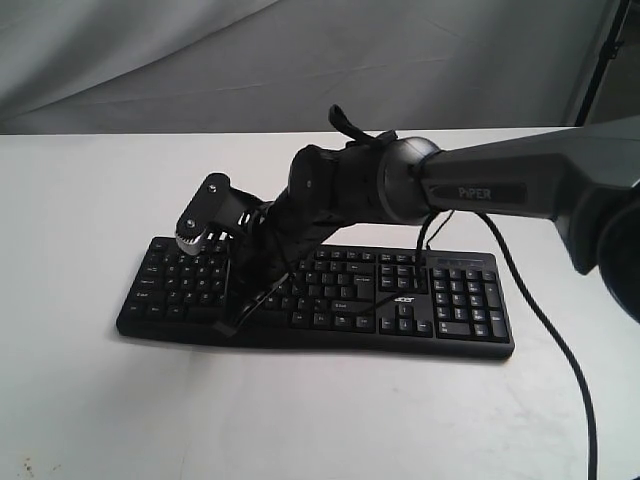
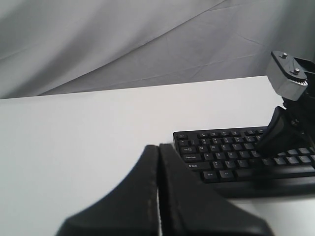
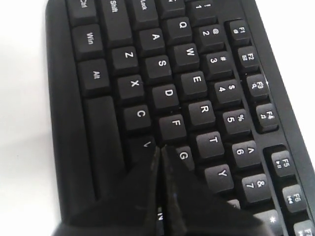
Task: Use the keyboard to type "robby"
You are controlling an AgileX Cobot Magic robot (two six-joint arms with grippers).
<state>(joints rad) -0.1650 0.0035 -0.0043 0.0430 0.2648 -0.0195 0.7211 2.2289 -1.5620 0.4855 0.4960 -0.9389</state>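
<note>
The black keyboard with its white acer logo lies across the middle of the white table. My right arm reaches over it from the right. The right gripper is shut, its tips low over the keys where V, F and G meet; whether they touch a key I cannot tell. The keys under the fingers are hidden. In the left wrist view the right gripper stands on the letter rows of the keyboard. My left gripper is shut and empty, above bare table left of the keyboard.
A black cable trails from behind the keyboard over the table's right side to the front edge. A grey cloth backdrop hangs behind the table. A dark stand rises at the far right.
</note>
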